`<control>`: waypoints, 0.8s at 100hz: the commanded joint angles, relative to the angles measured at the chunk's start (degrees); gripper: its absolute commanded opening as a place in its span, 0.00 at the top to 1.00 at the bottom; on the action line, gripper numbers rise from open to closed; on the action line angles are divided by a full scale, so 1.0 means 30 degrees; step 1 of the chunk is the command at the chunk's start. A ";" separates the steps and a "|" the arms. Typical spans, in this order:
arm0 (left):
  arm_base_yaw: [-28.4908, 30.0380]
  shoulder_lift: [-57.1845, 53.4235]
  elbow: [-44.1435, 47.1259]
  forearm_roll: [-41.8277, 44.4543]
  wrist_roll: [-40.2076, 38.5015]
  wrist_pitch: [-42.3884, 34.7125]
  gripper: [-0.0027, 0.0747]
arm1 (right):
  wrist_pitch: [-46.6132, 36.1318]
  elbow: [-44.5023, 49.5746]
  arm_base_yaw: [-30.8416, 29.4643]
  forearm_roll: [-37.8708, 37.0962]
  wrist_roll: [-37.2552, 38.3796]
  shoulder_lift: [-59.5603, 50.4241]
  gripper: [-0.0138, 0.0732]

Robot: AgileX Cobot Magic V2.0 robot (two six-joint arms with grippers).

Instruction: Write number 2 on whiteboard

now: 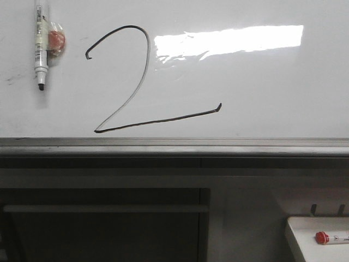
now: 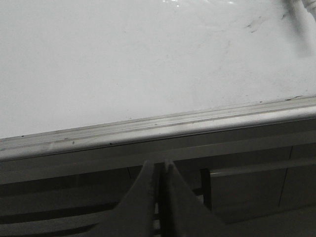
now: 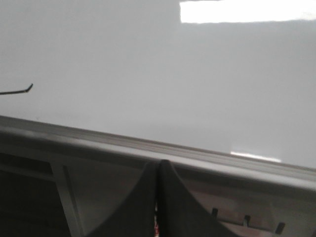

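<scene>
Already the number 2 (image 1: 143, 82) is drawn on the whiteboard (image 1: 262, 93), above its rail — both grippers, left (image 2: 160, 168) and right (image 3: 158, 168), are pressed together below that rail, the right nearer the base stroke's end.

The whiteboard (image 1: 262, 87) looks glossy and smooth, with bright glare; its lower rail (image 1: 174, 146) looks like brushed grey metal.

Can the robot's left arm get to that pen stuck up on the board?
Probably yes. The pen hangs at the whiteboard's upper left, on the left arm's side, with nothing seen in front of it. The left end effector sits shut below the rail, so it would need opening first.
</scene>
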 commanded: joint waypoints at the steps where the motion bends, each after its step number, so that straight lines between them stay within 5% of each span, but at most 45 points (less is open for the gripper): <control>1: 0.0054 -0.0518 0.0231 -0.0093 -0.0255 -0.1235 0.99 | -0.0321 0.0433 -0.0191 -0.0504 0.0266 -0.0375 0.92; 19: 0.0054 -0.0518 0.0231 -0.0093 -0.0255 -0.1235 0.99 | 0.2070 0.0433 -0.0191 -0.0502 0.0266 -0.0375 0.92; 80: 0.0054 -0.0518 0.0231 -0.0093 -0.0255 -0.1235 0.99 | 0.1858 0.0433 -0.0191 -0.0502 0.0266 -0.0375 0.92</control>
